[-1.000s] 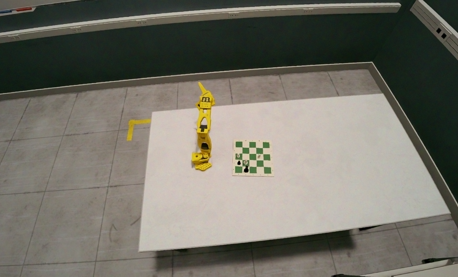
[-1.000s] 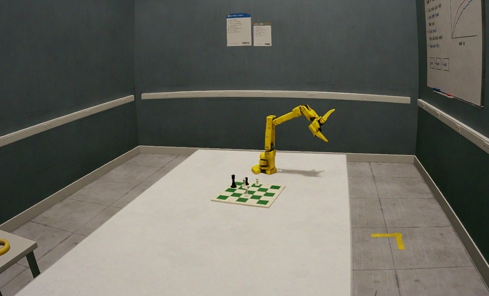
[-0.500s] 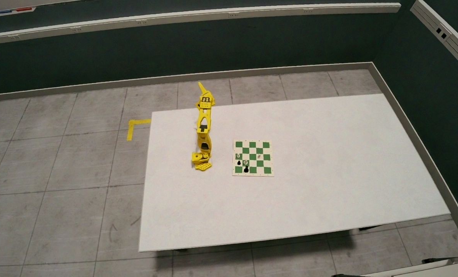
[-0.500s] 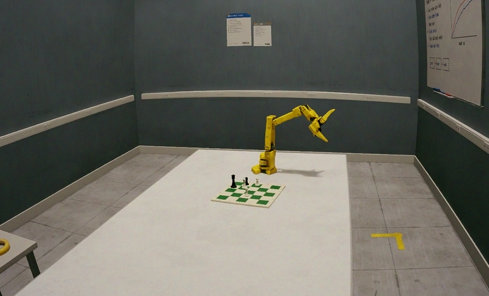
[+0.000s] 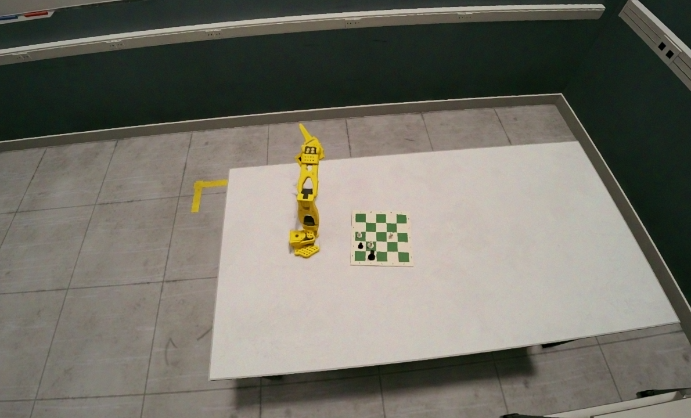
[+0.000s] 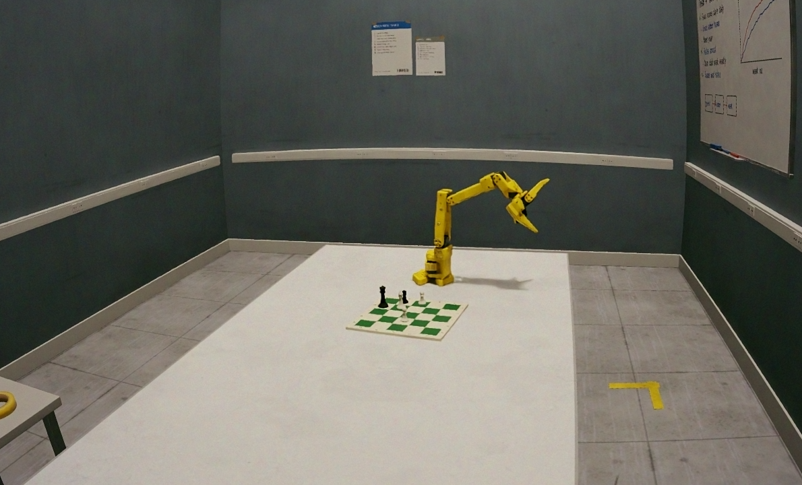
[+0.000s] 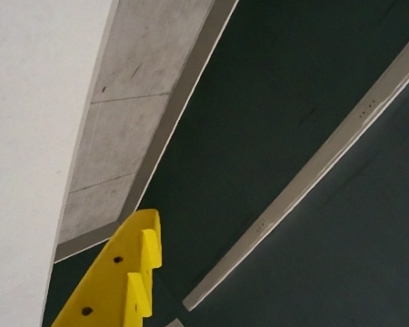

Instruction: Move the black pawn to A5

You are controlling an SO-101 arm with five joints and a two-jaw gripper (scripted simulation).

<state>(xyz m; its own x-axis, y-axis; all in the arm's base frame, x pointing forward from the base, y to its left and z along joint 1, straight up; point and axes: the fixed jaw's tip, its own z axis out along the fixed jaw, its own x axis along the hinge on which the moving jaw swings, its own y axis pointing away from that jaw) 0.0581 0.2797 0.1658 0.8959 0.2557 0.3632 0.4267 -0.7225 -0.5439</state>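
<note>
Yellow gripper [image 6: 527, 207] hangs high off the table's [image 6: 307, 386] edge, jaws spread wide, gripping nothing. Your black pawn [image 5: 360, 246] sits well away from the jaws — upright on the green-and-white board [image 5: 381, 259], near a taller black piece [image 5: 371, 255].

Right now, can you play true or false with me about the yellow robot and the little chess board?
1. The tool is open and holds nothing. True.
2. The tool hangs right above the chess board. False: it is up in the air, pointing away from the board toward the side of the table.
3. Two black pieces stand on the board. True: a taller one and a shorter one.
4. The wrist view shows the chess pieces. False: it shows only table, floor, wall and one yellow finger.
5. A piece has tipped over. False: all look upright.
</note>
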